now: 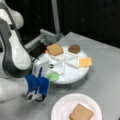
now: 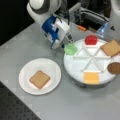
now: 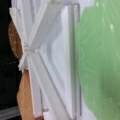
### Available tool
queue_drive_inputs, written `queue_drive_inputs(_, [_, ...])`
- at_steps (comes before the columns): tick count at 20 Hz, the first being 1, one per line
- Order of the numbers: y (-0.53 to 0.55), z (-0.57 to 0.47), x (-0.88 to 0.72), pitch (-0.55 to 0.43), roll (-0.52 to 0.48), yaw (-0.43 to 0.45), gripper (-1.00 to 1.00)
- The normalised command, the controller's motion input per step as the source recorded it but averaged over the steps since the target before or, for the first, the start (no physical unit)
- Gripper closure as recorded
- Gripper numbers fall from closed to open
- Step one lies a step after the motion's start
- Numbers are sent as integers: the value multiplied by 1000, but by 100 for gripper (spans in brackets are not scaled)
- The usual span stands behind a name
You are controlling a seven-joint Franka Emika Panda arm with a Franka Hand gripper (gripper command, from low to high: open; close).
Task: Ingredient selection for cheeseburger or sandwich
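Gripper (image 2: pixel 67 41): hung at the divided tray's (image 2: pixel 75 65) edge, beside the lettuce (image 2: pixel 70 49); cannot tell its opening or hold.
Plate (image 2: pixel 26 75): carried 1 bread slice (image 2: pixel 39 79).

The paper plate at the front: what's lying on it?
The paper plate holds just one tan bread slice, lying flat. Whatever might sit beneath that slice is covered.

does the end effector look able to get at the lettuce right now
Probably yes. The end effector hangs right beside the green lettuce at the divided tray's rim, and nothing lies on top of the lettuce or between them.
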Motion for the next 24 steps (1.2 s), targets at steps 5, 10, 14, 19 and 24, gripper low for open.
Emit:
queue_drive_inputs(5, [-40, 3, 192, -37, 233, 92, 100])
queue_drive_inputs(10, [-44, 7, 176, -34, 220, 91, 100])
queue_drive_inputs(14, [-36, -4, 170, -36, 204, 111, 100])
queue_drive_inputs(19, [-48, -8, 164, -37, 202, 118, 100])
queue_drive_inputs(24, [-84, -3, 155, -29, 176, 118, 100])
